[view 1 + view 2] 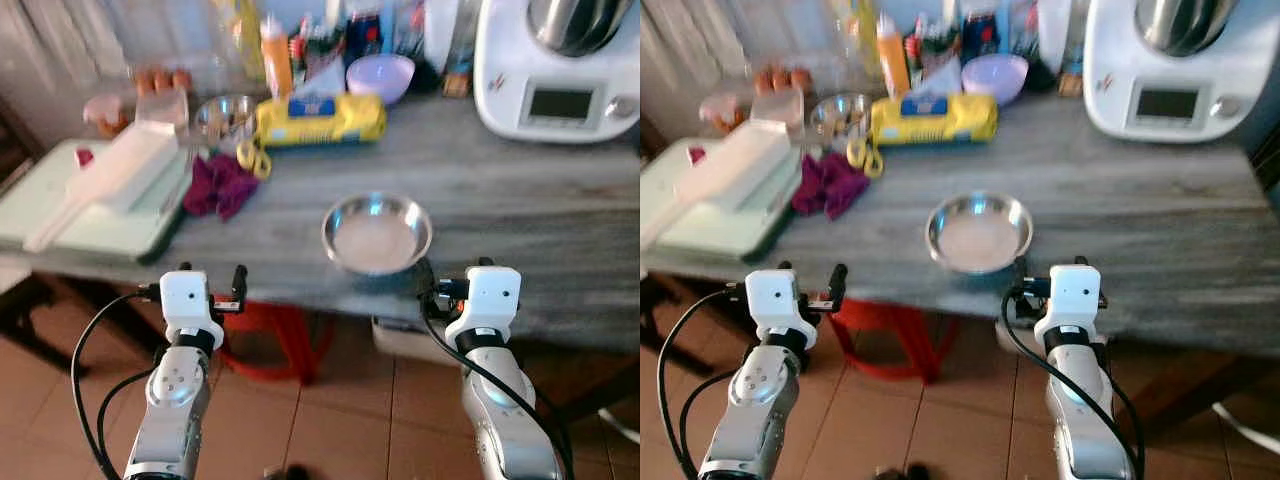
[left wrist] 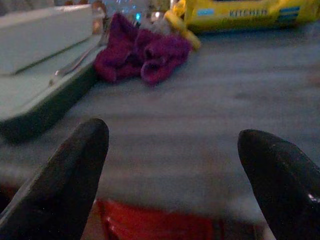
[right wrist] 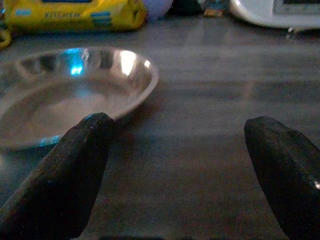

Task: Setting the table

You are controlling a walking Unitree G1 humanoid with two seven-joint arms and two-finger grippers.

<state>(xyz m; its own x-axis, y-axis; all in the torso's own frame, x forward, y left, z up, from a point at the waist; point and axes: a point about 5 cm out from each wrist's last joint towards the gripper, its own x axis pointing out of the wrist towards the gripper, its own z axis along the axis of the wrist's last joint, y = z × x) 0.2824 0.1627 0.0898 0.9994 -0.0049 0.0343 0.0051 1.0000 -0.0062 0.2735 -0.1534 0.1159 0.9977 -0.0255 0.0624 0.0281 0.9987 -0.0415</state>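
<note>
Bowl: a shiny metal bowl point(image 1: 377, 233) sits on the grey tabletop point(image 1: 520, 210), close to the front edge, near the middle.
Right gripper: right gripper point(image 3: 185, 175) is at the front edge, just beside the bowl, with its fingers wide apart and holding nothing.
Left gripper: left gripper point(image 2: 175, 175) is at the front edge too, fingers wide apart, holding nothing.
Cloth: a purple cloth point(image 2: 142, 55) lies toward the left, beside a pale green tray point(image 1: 60, 225).
Back edge: a yellow packet point(image 1: 320, 118), a purple bowl point(image 1: 380, 76) and a white kitchen machine point(image 1: 555, 70).
</note>
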